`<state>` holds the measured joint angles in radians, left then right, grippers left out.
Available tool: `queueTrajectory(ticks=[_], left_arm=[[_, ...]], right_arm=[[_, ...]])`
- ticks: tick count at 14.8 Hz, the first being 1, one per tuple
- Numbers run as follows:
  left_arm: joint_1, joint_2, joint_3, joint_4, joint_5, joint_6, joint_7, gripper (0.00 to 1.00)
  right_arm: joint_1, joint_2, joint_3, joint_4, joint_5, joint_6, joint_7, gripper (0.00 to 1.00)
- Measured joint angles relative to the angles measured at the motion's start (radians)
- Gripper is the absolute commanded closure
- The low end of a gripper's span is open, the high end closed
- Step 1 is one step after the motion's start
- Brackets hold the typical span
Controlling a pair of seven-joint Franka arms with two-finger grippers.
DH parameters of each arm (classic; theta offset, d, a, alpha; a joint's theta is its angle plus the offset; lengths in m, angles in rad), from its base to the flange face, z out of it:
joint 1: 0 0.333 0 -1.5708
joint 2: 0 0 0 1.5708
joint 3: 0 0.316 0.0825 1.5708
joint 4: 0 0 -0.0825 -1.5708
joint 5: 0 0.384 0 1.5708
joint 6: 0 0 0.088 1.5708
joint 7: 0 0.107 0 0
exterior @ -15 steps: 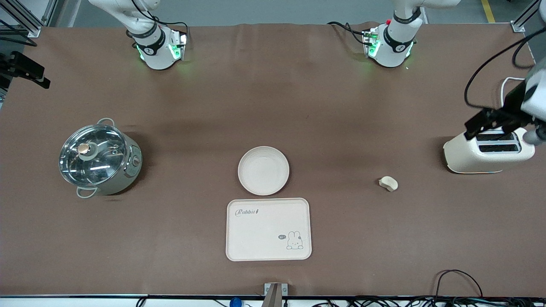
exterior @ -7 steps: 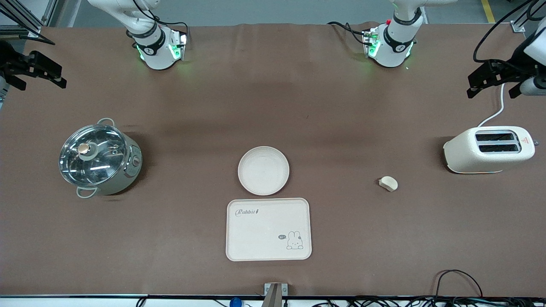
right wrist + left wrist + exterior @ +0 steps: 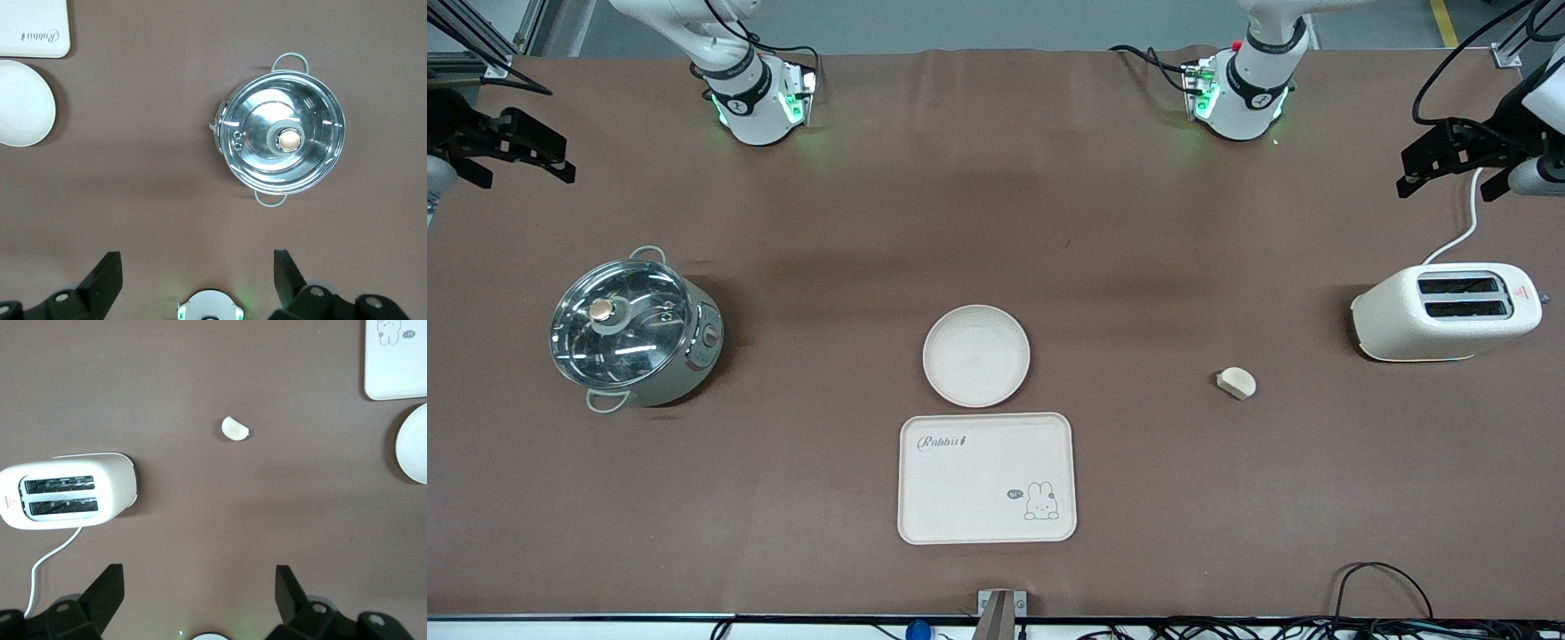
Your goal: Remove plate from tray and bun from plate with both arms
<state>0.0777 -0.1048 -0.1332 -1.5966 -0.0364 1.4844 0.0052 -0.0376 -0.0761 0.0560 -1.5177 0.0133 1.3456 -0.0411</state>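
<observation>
The round cream plate [image 3: 975, 356] lies mid-table, just farther from the front camera than the rabbit tray [image 3: 986, 477]. The small pale bun [image 3: 1236, 383] lies on the mat between the plate and the toaster [image 3: 1445, 311]. My left gripper [image 3: 1423, 164] hangs open and empty, high over the table's edge at the left arm's end, above the toaster's cord. Its wrist view shows the bun [image 3: 235, 429] between its spread fingers, the toaster [image 3: 67, 490] off to the left and the plate's edge [image 3: 413, 443] off to the right. My right gripper [image 3: 551, 156] hangs open and empty at the right arm's end; its wrist view [image 3: 197, 273] shows the plate [image 3: 23, 103].
A steel pot with a glass lid [image 3: 633, 332] stands toward the right arm's end and shows in the right wrist view [image 3: 283, 140]. The toaster's white cord [image 3: 1463, 233] runs toward the table edge. Cables lie along the front edge.
The left gripper has lifted away from over the toaster toward the table's edge. The right gripper has come a little farther in over its end. The plate and bun have not moved.
</observation>
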Motion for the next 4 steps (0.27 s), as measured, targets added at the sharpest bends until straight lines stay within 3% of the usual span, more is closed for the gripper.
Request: queueTrajectory(ticks=[4], left_arm=[[0.0, 0.0, -0.002, 0.005, 0.003, -0.023, 0.0, 0.0]], right_arm=[[0.003, 0.0, 0.0, 0.0, 0.0, -0.014, 0.0, 0.0]])
